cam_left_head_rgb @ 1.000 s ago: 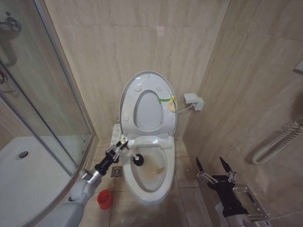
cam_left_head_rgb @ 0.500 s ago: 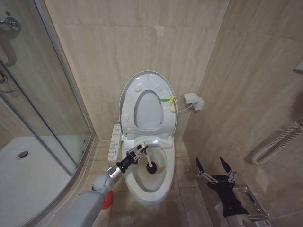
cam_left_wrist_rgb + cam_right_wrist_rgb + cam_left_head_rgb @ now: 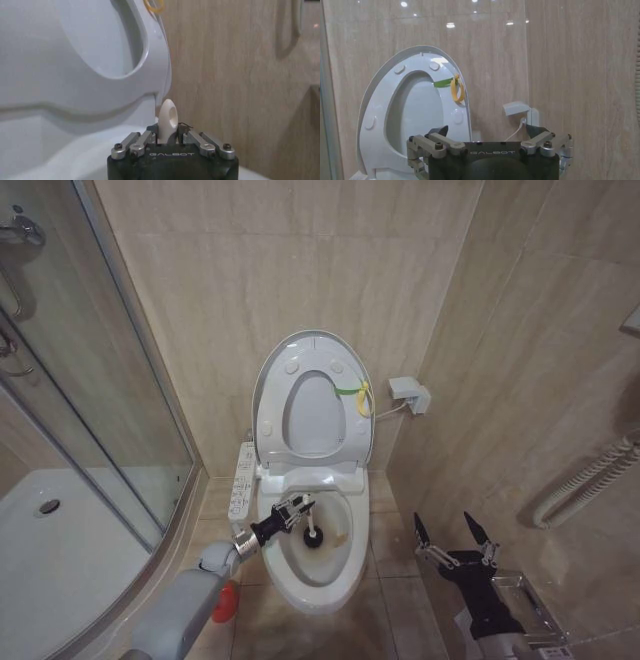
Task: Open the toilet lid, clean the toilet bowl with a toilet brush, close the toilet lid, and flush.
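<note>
Right gripper (image 3: 456,530) waits low beside the toilet, jaws spread and empty. A red cup (image 3: 226,602) stands on the floor behind the left arm. Left gripper (image 3: 297,507) is clenched on the toilet brush (image 3: 311,528), whose black head sits inside the stained toilet bowl (image 3: 345,565). Beyond, the toilet lid (image 3: 268,380) stands upright against the wall, seat raised with it.

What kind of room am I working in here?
Most likely a small tiled bathroom: a toilet bowl with its toilet lid raised, a glass shower enclosure beside it, and the left gripper holding the toilet brush in the bowl.
</note>
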Available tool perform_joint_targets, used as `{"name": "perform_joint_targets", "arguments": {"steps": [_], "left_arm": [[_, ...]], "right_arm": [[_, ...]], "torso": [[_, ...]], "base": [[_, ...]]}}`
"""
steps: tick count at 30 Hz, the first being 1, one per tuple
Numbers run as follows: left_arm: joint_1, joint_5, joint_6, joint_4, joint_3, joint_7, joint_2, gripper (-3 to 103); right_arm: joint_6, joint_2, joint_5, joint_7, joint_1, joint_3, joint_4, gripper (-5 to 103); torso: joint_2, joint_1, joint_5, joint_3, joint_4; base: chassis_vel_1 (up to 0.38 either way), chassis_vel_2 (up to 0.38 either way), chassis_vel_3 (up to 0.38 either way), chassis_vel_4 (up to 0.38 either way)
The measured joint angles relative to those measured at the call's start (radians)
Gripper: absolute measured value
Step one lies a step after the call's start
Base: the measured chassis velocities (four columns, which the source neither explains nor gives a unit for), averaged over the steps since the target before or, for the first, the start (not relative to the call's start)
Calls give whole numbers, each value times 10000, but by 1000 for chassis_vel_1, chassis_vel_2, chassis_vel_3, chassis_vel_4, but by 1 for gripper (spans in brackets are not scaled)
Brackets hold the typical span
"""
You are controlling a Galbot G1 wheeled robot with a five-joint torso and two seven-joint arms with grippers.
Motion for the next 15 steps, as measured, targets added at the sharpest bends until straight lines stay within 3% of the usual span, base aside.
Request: {"name": "perform_joint_targets", "arguments": {"steps": [5,15], "left_arm": [[-99,141,-78,407,-150,-89,-306,24],[-191,-1278,554,-1470,-523,-895,-860,23]], "right_arm": [[0,0,0,0,0,0,0,100],[0,0,0,0,0,0,0,100]], "torso": [[0,0,-1,0,0],[-1,0,1,2,-4]], "base": [[0,0,0,0],[0,0,0,0]]}}
